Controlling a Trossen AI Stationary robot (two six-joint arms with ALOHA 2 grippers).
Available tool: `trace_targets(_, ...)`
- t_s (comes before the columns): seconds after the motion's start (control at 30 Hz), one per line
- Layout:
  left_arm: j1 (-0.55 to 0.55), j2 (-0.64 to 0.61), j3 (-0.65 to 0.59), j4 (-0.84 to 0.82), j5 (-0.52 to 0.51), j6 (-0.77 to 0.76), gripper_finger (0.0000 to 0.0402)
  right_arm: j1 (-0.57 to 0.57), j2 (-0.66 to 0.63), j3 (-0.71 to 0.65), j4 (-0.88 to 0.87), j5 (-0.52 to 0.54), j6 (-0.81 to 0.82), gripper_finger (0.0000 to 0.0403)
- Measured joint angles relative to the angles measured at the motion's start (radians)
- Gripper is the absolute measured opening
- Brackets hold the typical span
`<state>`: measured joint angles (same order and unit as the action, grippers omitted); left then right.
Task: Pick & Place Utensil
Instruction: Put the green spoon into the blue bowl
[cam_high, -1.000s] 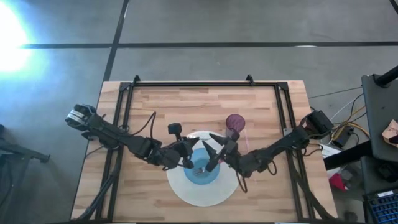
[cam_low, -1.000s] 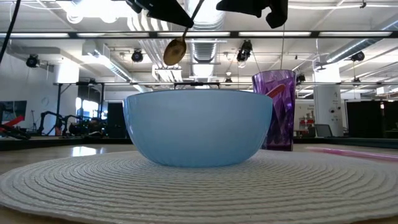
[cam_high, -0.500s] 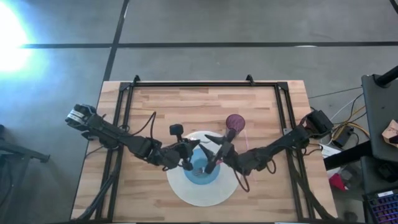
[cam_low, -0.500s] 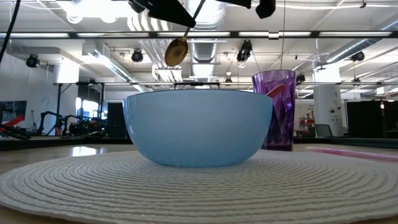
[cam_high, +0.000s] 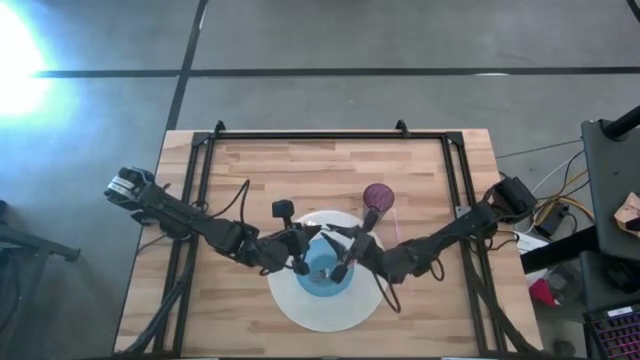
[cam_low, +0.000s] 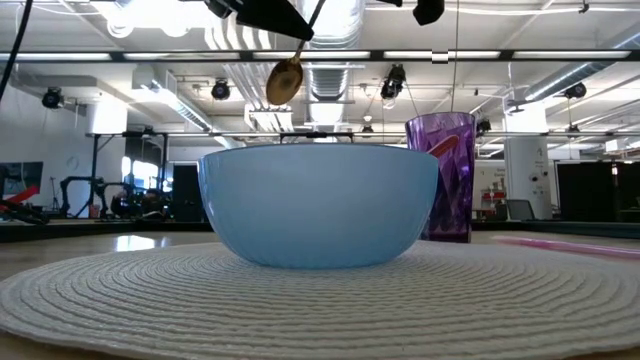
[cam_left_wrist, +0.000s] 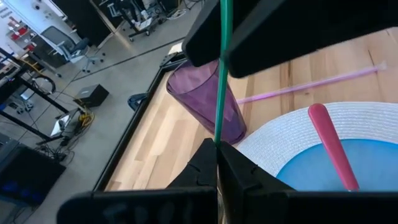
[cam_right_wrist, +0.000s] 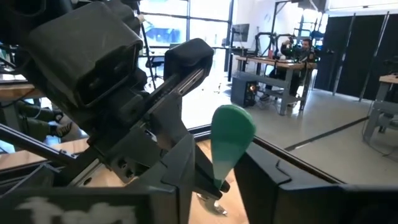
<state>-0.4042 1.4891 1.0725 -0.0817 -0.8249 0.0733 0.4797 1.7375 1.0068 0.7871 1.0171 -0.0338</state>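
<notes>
A spoon with a brass-coloured bowl (cam_low: 284, 81) and a green handle (cam_right_wrist: 231, 142) hangs over the light blue bowl (cam_low: 320, 205), which stands on a round white placemat (cam_high: 320, 312). My left gripper (cam_high: 300, 256) is shut on the spoon above the bowl. My right gripper (cam_high: 338, 250) faces it and is open. Its fingers stand on either side of the green handle's free end; I cannot tell if they touch it. A pink handle (cam_left_wrist: 333, 146) lies in the blue bowl. My left gripper pinches the spoon's green handle (cam_left_wrist: 217, 134) between its two shut fingers, at the handle's lower part. The handle shows edge-on and runs up from the fingers toward my right gripper. The spoon's bowl hangs below the fingers (cam_low: 268, 16), clear of the blue bowl.
A purple tumbler (cam_high: 377, 194) stands on the wood just beyond the placemat's far right edge. A pink straw (cam_left_wrist: 311, 84) lies on the table beside it. Black frame rails run along the table's left, right and far sides.
My right gripper has moved level, almost leaving the low view's top, and has come a little toward the table's left, closer to the spoon's handle. My left gripper and the spoon have kept still.
</notes>
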Motion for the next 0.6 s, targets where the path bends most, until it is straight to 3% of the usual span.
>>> trace_targets(0.3, 0.000, 0.000, 0.000, -0.004, 0.002, -0.003, 0.0001, 0.000, -0.016, -0.001, -0.033, -0.009, 0.003, 0.0014)
trace_targets(0.6, 0.000, -0.001, 0.000, -0.008, 0.025, -0.023, 0.0001, 0.000, -0.020, -0.001, -0.040, -0.024, 0.000, 0.0009)
